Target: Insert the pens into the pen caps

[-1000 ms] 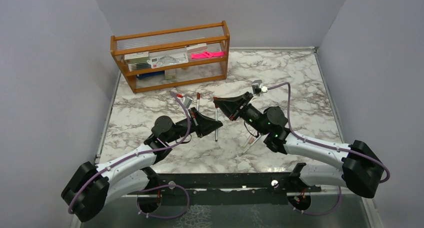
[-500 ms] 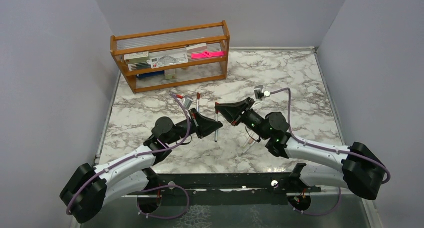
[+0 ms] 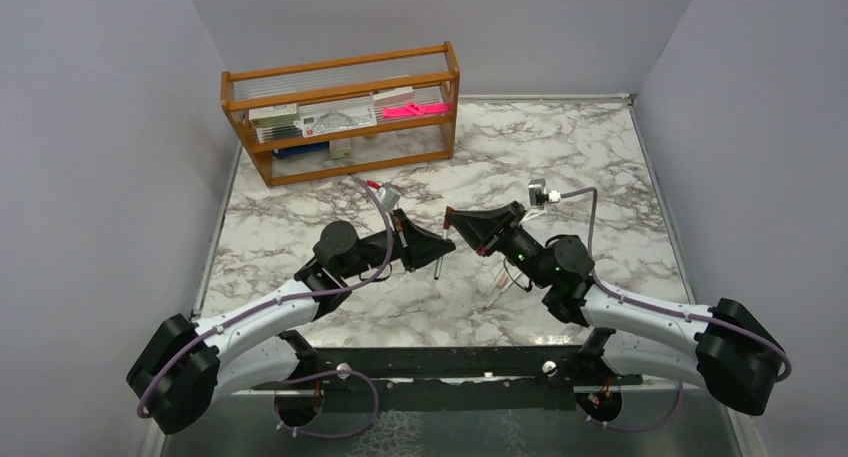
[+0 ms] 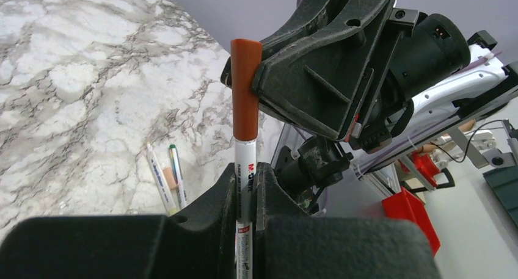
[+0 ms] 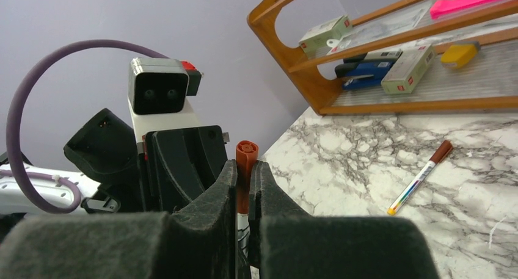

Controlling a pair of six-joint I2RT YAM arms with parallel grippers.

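1. the marble table (image 3: pixel 560 157) fills the floor of the grey-walled cell and carries everything else.
2. a wooden rack (image 3: pixel 340 162) stands at the far left of the table. boxed stationery sets lie on its shelves, with a pink flat item (image 3: pixel 415 108) on the upper one.
3. the left arm (image 3: pixel 260 317) and the right arm (image 3: pixel 640 307) reach in from the near edge. their tips come nose to nose above the middle of the table.
4. the left gripper (image 4: pixel 246 172) is clamped on the white barrel of a pen (image 4: pixel 245 149). the pen is held off the table and sticks out past the fingers toward the other gripper.
5. the right gripper (image 5: pixel 246 172) is pinched tight on the red-brown cap (image 5: pixel 247 152), with a finger pressed to each side of it.
6. in the left wrist view the cap sits on the end of the pen, in line with the barrel. cap and barrel meet just beyond the left fingers.
7. two loose pens (image 4: pixel 162 181) lie side by side on the table beneath the right arm, with a small peach piece between them that is too small to make out.
8. a third pen, the capped pen (image 5: pixel 421 176), lies alone on the marble nearer the rack, its red-brown end pointing toward the rack.
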